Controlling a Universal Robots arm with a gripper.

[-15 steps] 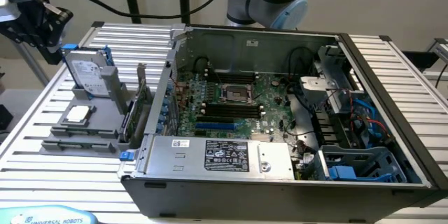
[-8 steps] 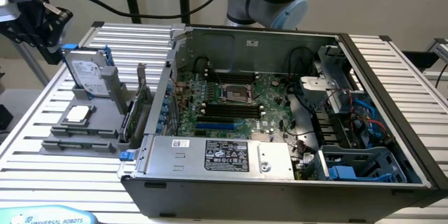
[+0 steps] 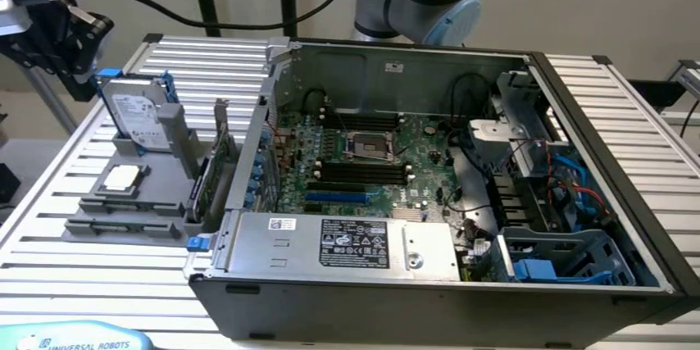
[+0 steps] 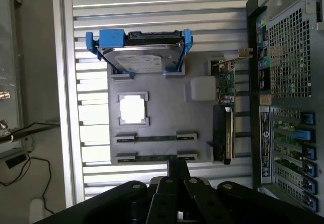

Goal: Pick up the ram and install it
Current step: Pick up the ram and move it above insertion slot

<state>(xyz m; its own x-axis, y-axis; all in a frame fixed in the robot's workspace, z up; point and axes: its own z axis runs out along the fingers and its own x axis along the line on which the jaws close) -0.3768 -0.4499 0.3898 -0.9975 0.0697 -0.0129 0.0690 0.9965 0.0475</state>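
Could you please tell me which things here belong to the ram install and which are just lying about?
For the job: ram sticks in the grey holder; black slots on the motherboard.
Just lying about: hard drive; processor chip; expansion card; power supply.

Exterior view: raised, angled down onto the open grey metal computer case (image 3: 415, 63) and slatted aluminium counter (image 3: 44, 252), mid-range.
Wrist view: straight down over the flat grey plastic parts holder (image 4: 167, 107), well above it.
Shared: holder, blue-framed silver hard drive (image 4: 144, 59), case's edge.
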